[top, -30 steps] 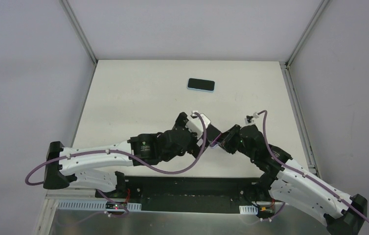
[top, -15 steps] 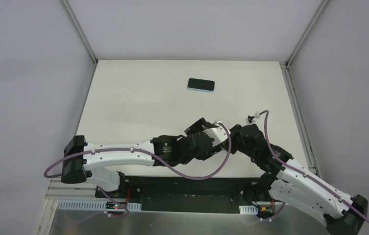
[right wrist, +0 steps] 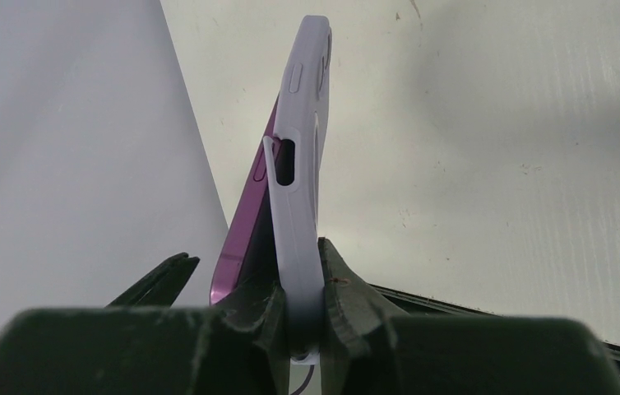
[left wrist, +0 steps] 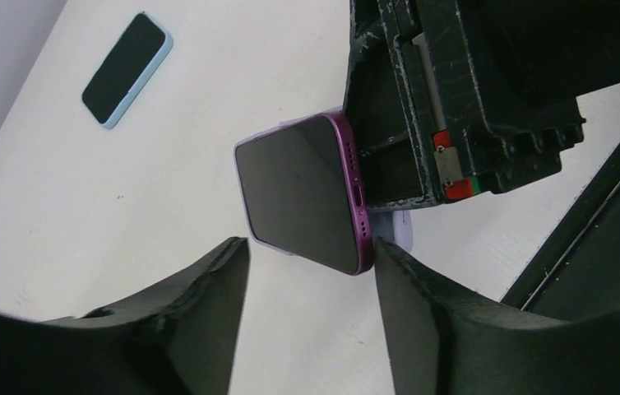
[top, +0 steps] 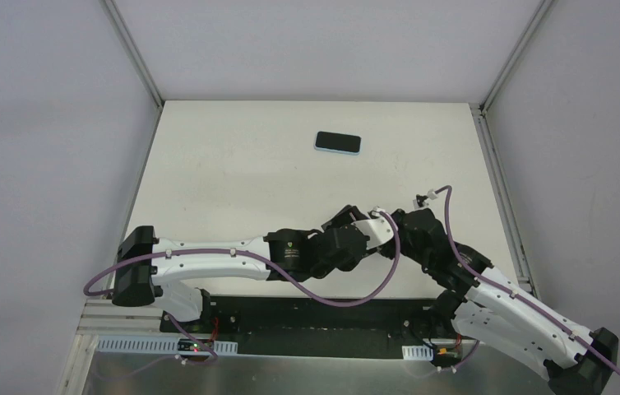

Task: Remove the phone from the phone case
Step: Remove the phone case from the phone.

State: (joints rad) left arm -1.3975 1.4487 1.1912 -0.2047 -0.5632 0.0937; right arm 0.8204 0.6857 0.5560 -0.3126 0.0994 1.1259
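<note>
Having swung in and narrowed without closing, the empty left gripper point(left wrist: 308, 247) straddles the phone point(left wrist: 298, 193), partly peeled from the case point(right wrist: 300, 164) clamped in the right gripper point(right wrist: 298, 292), so extraction looks imminent.

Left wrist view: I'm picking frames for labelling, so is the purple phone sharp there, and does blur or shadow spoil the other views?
Left wrist: the purple phone is sharp, its screen dark without glare; the left gripper's fingers are soft and underlit. Right wrist: the white case is crisp, the right gripper's fingers gripping it blurred. Top: even light, but the arms largely hide the phone.
</note>
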